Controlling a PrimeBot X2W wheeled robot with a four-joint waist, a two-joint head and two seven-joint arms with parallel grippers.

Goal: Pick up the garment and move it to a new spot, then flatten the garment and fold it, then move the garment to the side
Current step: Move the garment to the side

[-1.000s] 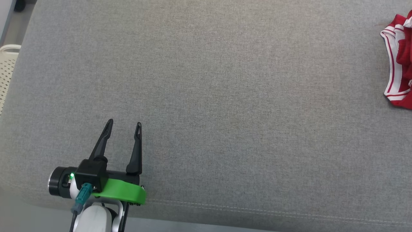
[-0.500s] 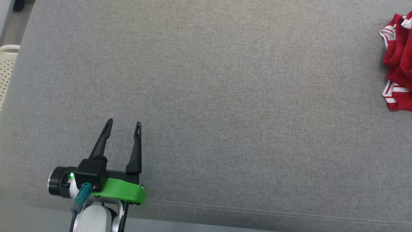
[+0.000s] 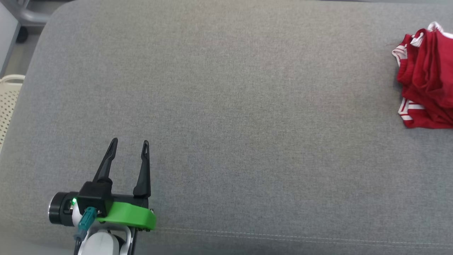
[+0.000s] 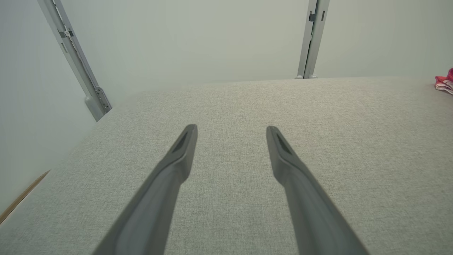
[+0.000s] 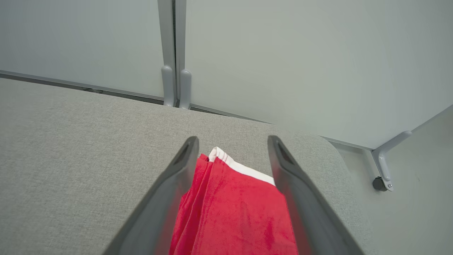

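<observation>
A grey fabric tabletop (image 3: 226,106) spreads across the head view, pale panels and a perforated cream basket (image 3: 7,102) at its left edge. You see the garment (image 3: 426,95), red with white striped trim, bunched in a heap at the far right edge, well apart from the left pincer (image 3: 129,145). That pincer sits at the lower left with its fingers spread and nothing between them, parked out of the way, by the look of it, while the other arm works the cloth.

From the left wrist, you look along two dark fingers (image 4: 177,166) standing apart over bare grey cloth, with a wall and metal posts (image 4: 311,39) behind. A sliver of red shows at the right edge, far across the surface.

From the right wrist, the right pincer (image 5: 231,141) has its fingers wide apart, with the red cloth lying below them, its white hem toward the tips. The fingers are well above the heap, not touching it. The rounded corner of the tabletop and a castor (image 5: 378,183) sit close behind, so the heap lies near the edge, at the side. It looks crumpled rather than neatly folded.
</observation>
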